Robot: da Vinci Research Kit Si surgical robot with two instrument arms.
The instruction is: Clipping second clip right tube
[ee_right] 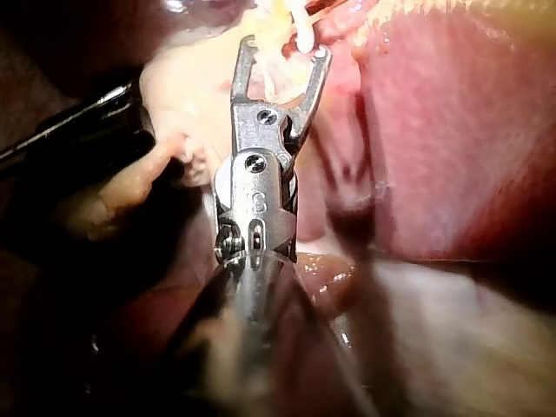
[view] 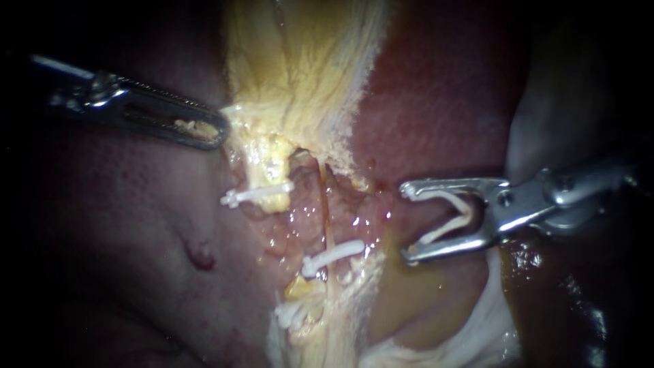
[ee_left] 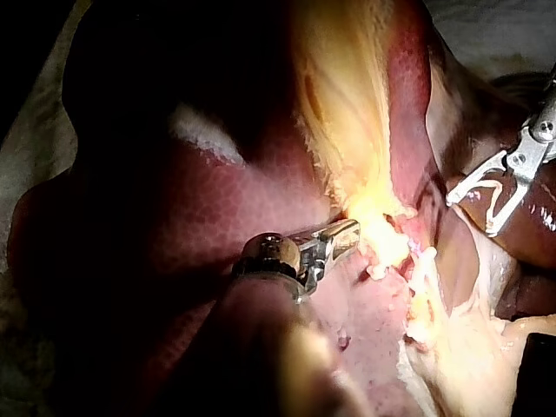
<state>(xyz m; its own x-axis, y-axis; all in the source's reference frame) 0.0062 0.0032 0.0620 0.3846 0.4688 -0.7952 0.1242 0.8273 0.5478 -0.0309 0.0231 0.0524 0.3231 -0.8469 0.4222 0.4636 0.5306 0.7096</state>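
right instrument (view: pixel 409 223) sat at three o'clock, jaws spread wide, a loaded clip (view: pixel 451 219) cradled against both, near the right tube (view: pixel 328 218) but not touching it. that tube ran down the centre, a fitted clip (view: pixel 334 257) across it toward six. left instrument (view: pixel 216 133) at ten o'clock, jaws closed on yellow tissue (view: pixel 300 82). its shaft was lost in the dark; the tube's upper end vanished under that tissue.

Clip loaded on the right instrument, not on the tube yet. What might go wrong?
1. The open clip in the right instrument sits clear of the tube; closing early would catch only part of it.
2. The white clip already on that tube leaves little room; the new one may overlap it.
3. If the left instrument slips off the yellow tissue, the tube may slacken.
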